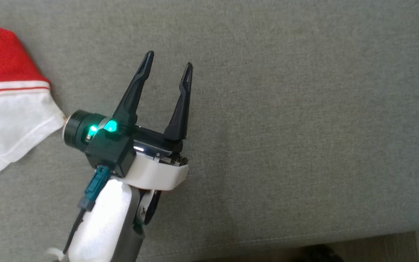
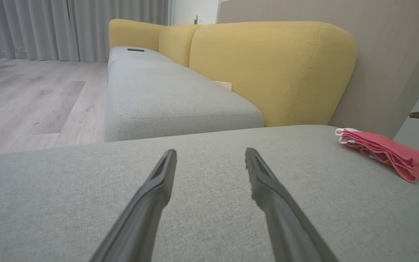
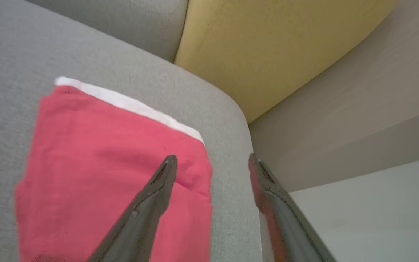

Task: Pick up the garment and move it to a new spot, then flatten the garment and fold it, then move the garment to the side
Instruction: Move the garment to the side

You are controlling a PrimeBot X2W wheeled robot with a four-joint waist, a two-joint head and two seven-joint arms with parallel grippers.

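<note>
The garment (image 1: 6,109) is red with a white band and lies folded on the grey seat cushion (image 1: 286,109), outside the head view. My left gripper (image 1: 170,60) hovers open to the left of it, with nothing between its fingers. In the left wrist view this gripper (image 2: 210,152) points along bare cushion, and the garment (image 2: 387,153) lies off to the right. My right gripper (image 3: 212,157) is open just above the garment (image 3: 96,163), one finger over the red cloth, the other past the cushion's edge. Its fingertips (image 2: 418,110) show above the garment.
Yellow backrests (image 2: 275,69) stand behind the cushions. A second grey cushion (image 2: 166,91) stretches away, with a small dark object (image 2: 135,50) at its far end. Wooden floor (image 2: 31,98) and grey curtains lie beyond. The cushion's front edge (image 1: 304,236) runs along the bottom of the head view.
</note>
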